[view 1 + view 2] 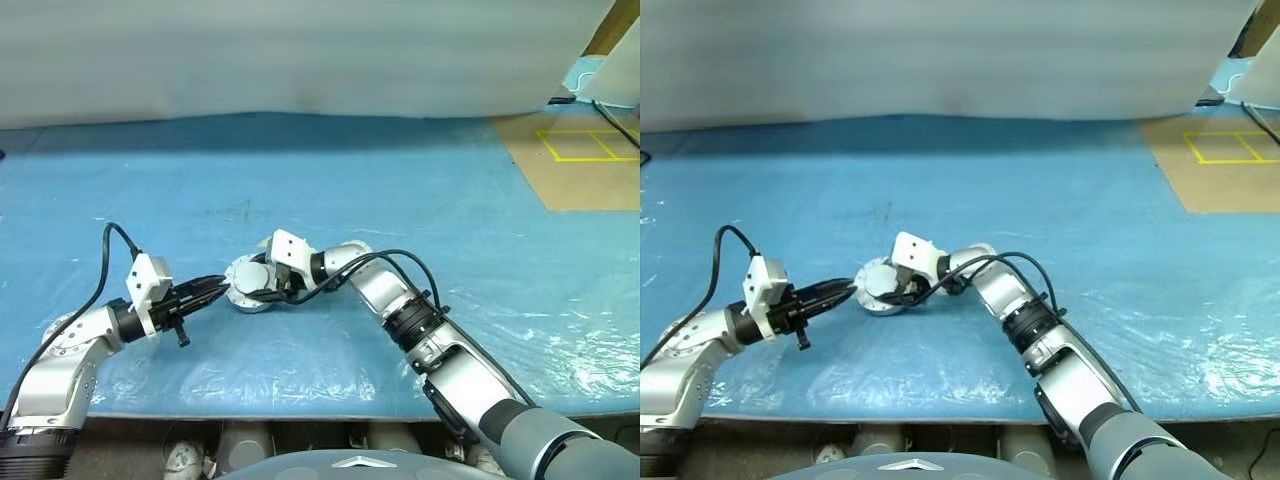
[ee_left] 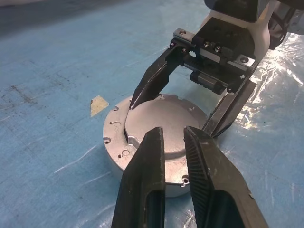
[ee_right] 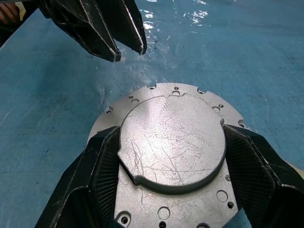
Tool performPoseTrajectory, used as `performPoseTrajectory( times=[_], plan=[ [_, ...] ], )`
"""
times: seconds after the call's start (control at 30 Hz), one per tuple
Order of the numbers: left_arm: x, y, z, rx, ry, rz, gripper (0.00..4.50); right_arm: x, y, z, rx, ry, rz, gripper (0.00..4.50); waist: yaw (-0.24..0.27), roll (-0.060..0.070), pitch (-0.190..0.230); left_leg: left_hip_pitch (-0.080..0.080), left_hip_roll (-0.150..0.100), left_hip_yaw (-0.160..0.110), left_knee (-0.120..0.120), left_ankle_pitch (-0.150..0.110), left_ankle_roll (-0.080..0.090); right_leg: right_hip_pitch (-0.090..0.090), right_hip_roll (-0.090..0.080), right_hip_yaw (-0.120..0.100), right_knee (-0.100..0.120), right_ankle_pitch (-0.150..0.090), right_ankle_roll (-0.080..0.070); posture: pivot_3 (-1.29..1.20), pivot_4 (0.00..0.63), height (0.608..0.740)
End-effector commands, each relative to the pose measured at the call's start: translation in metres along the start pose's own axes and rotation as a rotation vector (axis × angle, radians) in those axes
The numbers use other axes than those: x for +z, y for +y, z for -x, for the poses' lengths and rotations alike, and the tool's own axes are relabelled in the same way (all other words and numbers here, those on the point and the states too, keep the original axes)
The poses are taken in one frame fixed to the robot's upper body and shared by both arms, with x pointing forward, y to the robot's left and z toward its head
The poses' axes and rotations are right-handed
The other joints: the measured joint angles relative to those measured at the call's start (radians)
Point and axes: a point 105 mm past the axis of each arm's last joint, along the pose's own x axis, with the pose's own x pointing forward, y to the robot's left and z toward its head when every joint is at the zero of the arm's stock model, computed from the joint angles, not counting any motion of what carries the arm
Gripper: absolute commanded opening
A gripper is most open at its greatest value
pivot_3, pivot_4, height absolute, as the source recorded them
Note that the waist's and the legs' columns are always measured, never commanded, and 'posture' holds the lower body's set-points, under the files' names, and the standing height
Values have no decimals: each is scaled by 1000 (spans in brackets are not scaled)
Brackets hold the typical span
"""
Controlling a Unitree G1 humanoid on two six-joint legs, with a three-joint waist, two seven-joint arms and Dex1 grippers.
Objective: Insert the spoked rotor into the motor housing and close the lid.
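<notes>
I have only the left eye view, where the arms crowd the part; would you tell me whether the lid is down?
Observer: Yes, the right wrist view shows the lid lying flat on the motor housing.
Operator: Where are the right hand fingers?
Observer: Spread wide, one on each side of the lid.
Operator: And the left hand?
Observer: Its fingers are narrowly parted, holding nothing, at the housing's rim opposite.
</notes>
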Motion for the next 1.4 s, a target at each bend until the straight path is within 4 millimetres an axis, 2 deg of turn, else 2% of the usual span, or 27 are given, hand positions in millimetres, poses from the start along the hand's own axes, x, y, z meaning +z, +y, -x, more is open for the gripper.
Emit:
performPoseTrajectory(
  times=[0.03,0.17,0.3,0.4,0.63,0.77,0.93,0.97,1.07,1.23,1.4],
  plan=[
    [8,0,-4,-3,-18,-39,739,-69,9,11,-9,255,-207,2962,2,2,-1,0,0,0,-1,0,0,0,0,1,0,0,0,0,150,740],
    [11,2,-8,-8,-22,-42,739,-80,10,11,-30,328,-272,2962,5,3,-3,3,-4,0,-5,0,0,1,-2,4,0,0,0,0,150,740],
    [13,4,-11,-7,-21,-52,739,-89,9,13,-52,385,-251,2962,4,3,-6,7,-6,-1,-10,0,0,1,-2,5,-1,0,0,0,150,740],
    [14,6,-14,0,-21,-66,739,-95,0,17,-109,416,-264,2962,4,6,-9,7,-7,-1,-14,0,0,1,-2,6,-2,0,0,0,150,740],
    [15,10,-19,1,-15,-78,739,-91,-4,21,-130,384,-280,2962,5,7,-10,8,-12,-4,-18,0,0,-4,-4,6,-5,-1,1,0,150,740],
    [-2,17,-18,26,64,-93,739,-80,-1,18,-109,322,-292,2962,6,7,-10,7,-13,-9,-24,0,0,-3,-4,6,-18,-1,1,0,150,740],
    [-18,26,-18,58,105,-97,739,-78,-3,18,-116,317,-289,2962,6,3,-13,5,-14,-9,-24,0,0,-2,-5,8,-18,-1,1,0,150,740],
    [-21,28,-20,64,113,-105,565,-78,-3,19,-117,316,-290,2962,6,3,-13,5,-14,-9,-24,0,0,-2,-5,8,-17,-1,1,0,150,740],
    [-25,31,-24,69,118,-123,36,-77,-4,19,-118,313,-292,2963,7,3,-13,5,-14,-9,-26,0,0,-2,-5,7,-17,-1,1,0,150,740],
    [-25,30,-37,56,80,-105,36,-81,-3,21,-126,323,-295,2963,8,4,-13,5,-14,-9,-27,0,0,-2,-5,7,-17,-1,1,0,150,740],
    [-34,28,-42,40,126,-93,36,-82,-1,22,-120,325,-297,2963,12,5,-14,6,-14,-9,-28,0,0,-1,-6,7,-17,-1,1,0,150,740]
  ],
)
